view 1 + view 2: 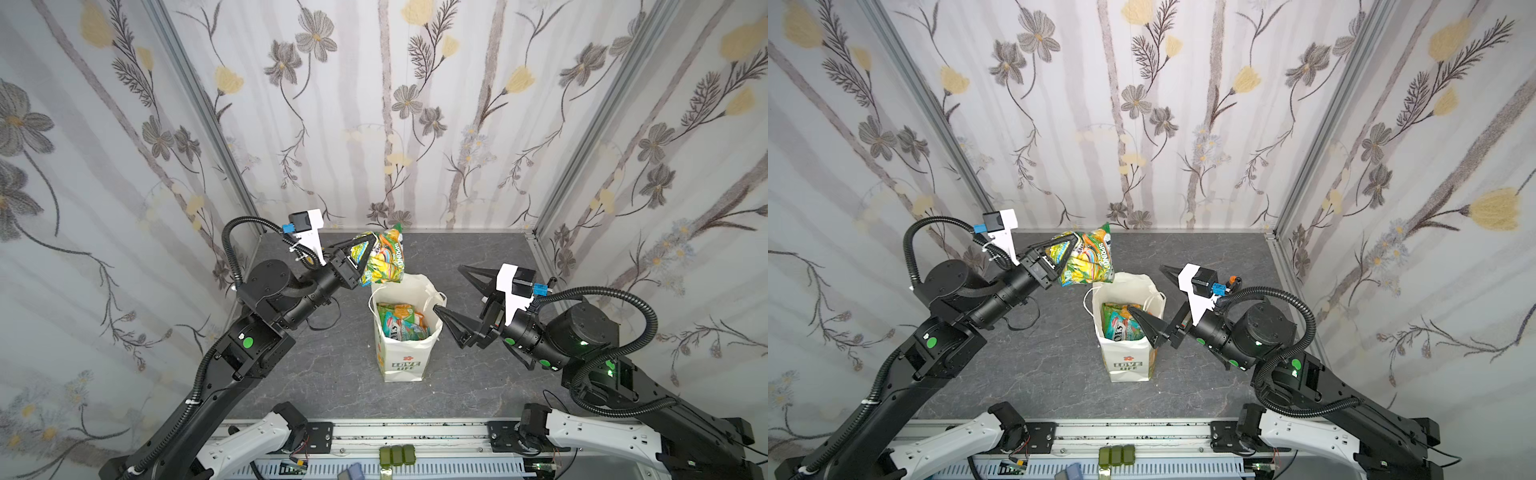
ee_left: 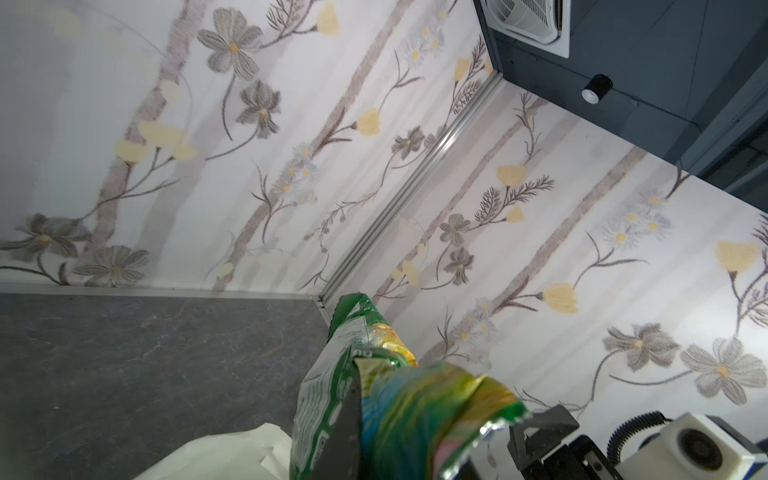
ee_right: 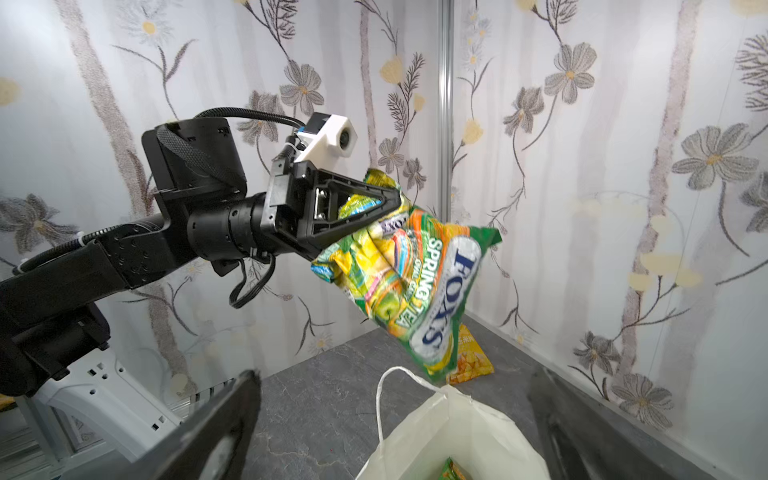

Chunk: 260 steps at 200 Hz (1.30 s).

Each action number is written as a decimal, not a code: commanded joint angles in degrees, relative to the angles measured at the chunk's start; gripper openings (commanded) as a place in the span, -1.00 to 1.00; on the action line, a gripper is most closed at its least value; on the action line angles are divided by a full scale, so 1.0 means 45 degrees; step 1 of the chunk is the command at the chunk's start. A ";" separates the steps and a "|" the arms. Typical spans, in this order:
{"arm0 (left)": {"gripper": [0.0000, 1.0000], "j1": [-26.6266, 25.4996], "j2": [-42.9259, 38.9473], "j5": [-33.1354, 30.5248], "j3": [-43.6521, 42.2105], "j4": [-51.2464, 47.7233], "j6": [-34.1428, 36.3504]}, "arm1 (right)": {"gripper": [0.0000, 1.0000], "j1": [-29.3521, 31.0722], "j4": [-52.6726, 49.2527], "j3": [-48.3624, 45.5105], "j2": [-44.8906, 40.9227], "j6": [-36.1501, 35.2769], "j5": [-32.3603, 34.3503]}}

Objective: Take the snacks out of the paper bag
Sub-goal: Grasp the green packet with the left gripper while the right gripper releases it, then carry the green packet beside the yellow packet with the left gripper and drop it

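Note:
The white paper bag [image 1: 401, 365] [image 1: 1127, 368] stands upright mid-table, mouth open. Snacks [image 1: 401, 322] [image 1: 1119, 326] in green, teal and orange lie inside. My left gripper [image 1: 365, 245] [image 1: 1073, 243] is shut on a green-yellow "Fox's Spring Tea" packet [image 1: 384, 259] [image 3: 411, 282] [image 2: 374, 395], which hangs in the air above and behind the bag's far-left rim. My right gripper [image 1: 449, 289] [image 1: 1147, 288] stands wide open at the bag's right rim, nothing between its fingers. An orange packet [image 3: 469, 357] lies on the table behind the bag.
Floral cloth walls close in the left, back and right of the grey stone-look tabletop [image 1: 332, 365]. A metal rail with small green blocks [image 1: 397, 454] runs along the front edge. Both arm bases sit at the front corners.

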 commanded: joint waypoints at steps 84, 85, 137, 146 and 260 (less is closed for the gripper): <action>-1.00 0.5838 -0.0391 0.1130 -0.2941 0.2159 -0.4020 | 0.99 -0.0068 -0.0091 -0.0954 -0.0491 0.1674 0.1977; -1.00 0.5896 -0.0381 0.1160 -0.3012 0.2182 -0.4079 | 0.99 -0.0068 -0.0089 -0.0955 -0.0491 0.1683 0.1977; -1.00 0.8049 0.0603 0.2485 -0.5840 0.4087 -0.6960 | 0.99 -0.0188 -0.0124 -0.1054 -0.0224 0.1815 0.1909; -1.00 0.8139 0.0847 0.2402 -0.6076 0.3998 -0.6963 | 0.99 -0.0188 -0.0155 -0.1054 -0.0146 0.1828 0.1894; -1.00 0.7937 0.9363 0.2980 -0.3661 0.7053 -0.5096 | 0.99 -0.0283 -0.0544 -0.0879 0.0679 0.2257 0.1578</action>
